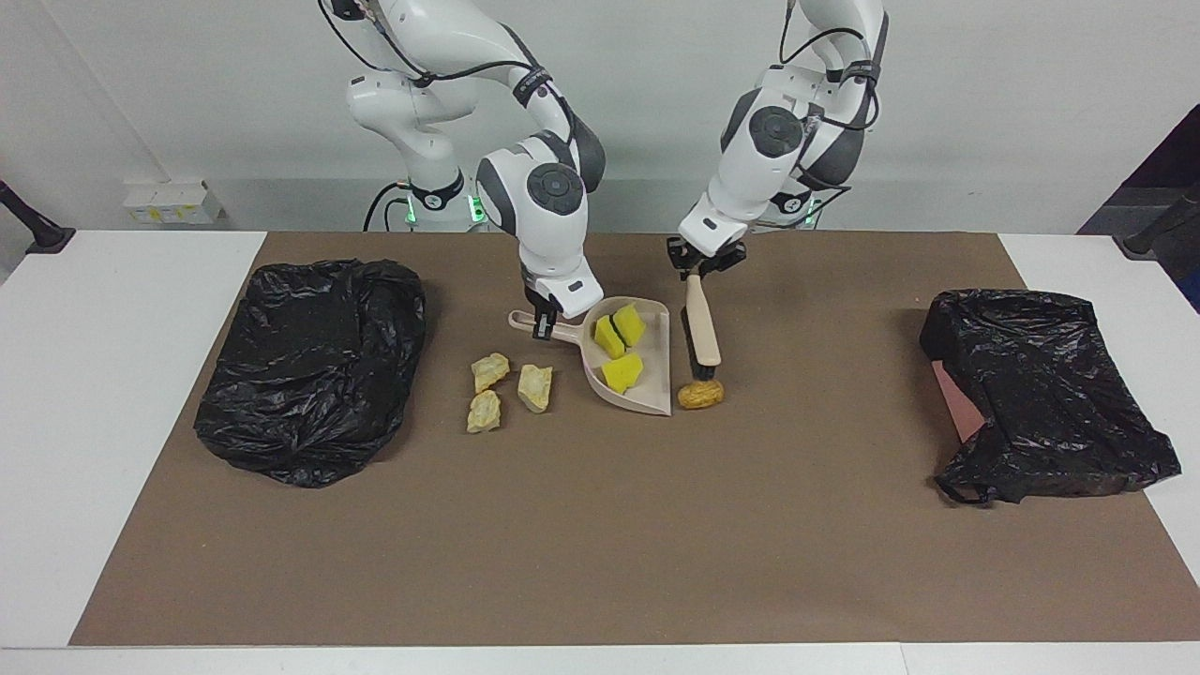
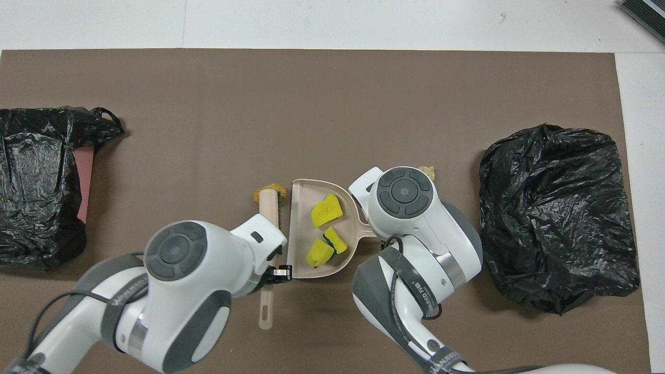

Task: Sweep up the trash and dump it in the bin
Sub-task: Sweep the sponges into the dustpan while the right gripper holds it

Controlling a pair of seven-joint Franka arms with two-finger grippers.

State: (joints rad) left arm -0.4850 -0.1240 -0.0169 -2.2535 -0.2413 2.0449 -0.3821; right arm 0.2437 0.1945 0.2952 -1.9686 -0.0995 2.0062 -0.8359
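Observation:
A beige dustpan lies mid-mat with its mouth toward the left arm's end; three yellow sponge bits lie in it. My right gripper is shut on its handle. My left gripper is shut on a beige brush lying along the pan's mouth. A brown oval lump sits on the mat at the brush's tip, just outside the mouth. Three pale chunks lie beside the pan toward the right arm's end. In the overhead view the dustpan, sponges and brush show; the arms hide most chunks.
A bin lined with a black bag stands at the right arm's end of the brown mat, also in the overhead view. A second black bag over something pink lies at the left arm's end.

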